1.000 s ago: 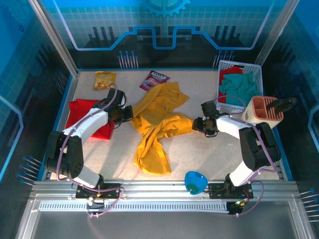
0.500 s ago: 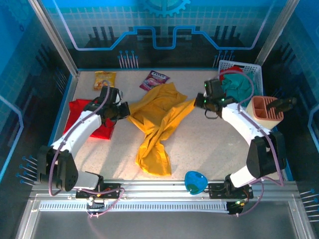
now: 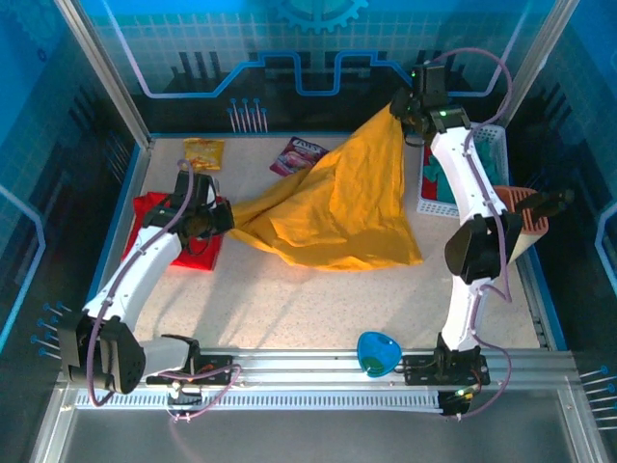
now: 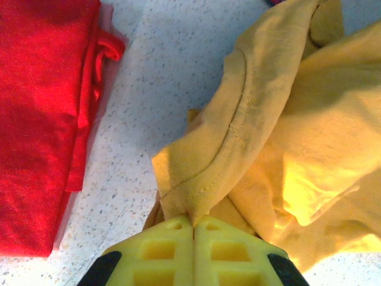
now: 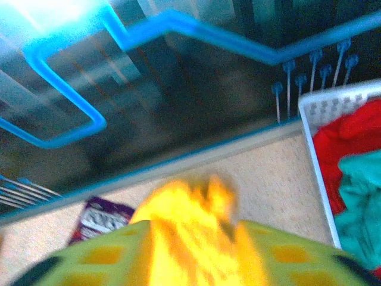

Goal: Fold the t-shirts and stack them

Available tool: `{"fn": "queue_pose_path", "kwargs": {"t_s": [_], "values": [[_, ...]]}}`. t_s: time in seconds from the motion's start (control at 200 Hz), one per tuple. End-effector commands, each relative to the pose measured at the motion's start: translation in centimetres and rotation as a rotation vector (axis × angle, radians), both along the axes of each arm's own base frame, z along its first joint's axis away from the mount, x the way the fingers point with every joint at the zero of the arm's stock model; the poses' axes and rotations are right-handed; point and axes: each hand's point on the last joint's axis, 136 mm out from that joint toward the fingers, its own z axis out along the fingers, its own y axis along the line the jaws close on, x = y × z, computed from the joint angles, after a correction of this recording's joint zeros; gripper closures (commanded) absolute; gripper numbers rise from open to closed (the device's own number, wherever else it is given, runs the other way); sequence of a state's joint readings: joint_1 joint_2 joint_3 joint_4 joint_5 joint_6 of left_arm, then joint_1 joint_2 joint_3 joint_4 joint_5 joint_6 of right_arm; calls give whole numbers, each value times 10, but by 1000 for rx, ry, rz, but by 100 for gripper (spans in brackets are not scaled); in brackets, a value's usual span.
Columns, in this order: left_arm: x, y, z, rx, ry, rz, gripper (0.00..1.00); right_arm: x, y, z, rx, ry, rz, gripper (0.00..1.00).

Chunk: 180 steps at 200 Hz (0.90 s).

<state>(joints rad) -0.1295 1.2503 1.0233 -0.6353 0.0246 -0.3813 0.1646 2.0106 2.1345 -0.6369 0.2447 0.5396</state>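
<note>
The mustard-yellow t-shirt (image 3: 337,207) hangs like a tent over the middle of the table, stretched between both grippers. My right gripper (image 3: 397,104) is raised high at the back right, partly open around the shirt's upper corner; in the right wrist view blurred yellow cloth (image 5: 184,208) fills the gap between its jaws (image 5: 196,238). My left gripper (image 3: 224,217) is raised at the left, shut on a stitched hem (image 4: 202,185) of the yellow shirt (image 4: 286,137); its jaws (image 4: 193,219) meet tightly. The red t-shirt (image 3: 149,217) lies folded just left of it (image 4: 41,119).
A white basket (image 3: 496,145) with teal and red cloth stands at the back right (image 5: 309,119). A peach caddy (image 3: 516,212) sits near it. An orange snack packet (image 3: 202,152) and a purple one (image 3: 300,152) lie at the back. A blue object (image 3: 378,352) rests at the front edge.
My right gripper has risen and swung to the back right, pulling the yellow shirt up and spreading it. My left gripper has drawn its hem leftward to beside the red shirt.
</note>
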Motion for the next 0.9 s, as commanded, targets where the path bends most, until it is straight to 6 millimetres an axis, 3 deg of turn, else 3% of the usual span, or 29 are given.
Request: {"fn": "queue_pose_path", "kwargs": {"t_s": [0.0,0.025,0.11,0.215,0.22,0.275,0.375,0.475,0.545,0.635,0.896], "values": [[-8,10,-9,37,19,4,100,-29,9,-50,-40,173,60,6],[-7,11,-10,38,19,4,100,-37,10,-57,-47,185,69,0],[-2,13,-10,36,20,9,100,-66,13,-75,-83,227,91,0],[6,15,-6,48,15,17,100,-118,14,-95,-135,278,116,0],[7,15,-6,48,15,19,100,-122,13,-105,-139,302,113,0],[11,15,-5,44,14,20,100,-152,12,-125,-126,341,116,0],[21,11,-5,22,10,18,99,-206,5,-157,-116,406,92,2],[30,10,-8,24,13,18,99,-247,-9,-184,-112,465,38,6],[37,11,-8,36,11,16,99,-260,-12,-197,-87,476,23,11],[47,15,-9,74,4,12,99,-277,-16,-230,-85,545,0,14],[91,18,-1,109,-11,4,97,-269,-19,-283,-70,646,-31,24]]}}
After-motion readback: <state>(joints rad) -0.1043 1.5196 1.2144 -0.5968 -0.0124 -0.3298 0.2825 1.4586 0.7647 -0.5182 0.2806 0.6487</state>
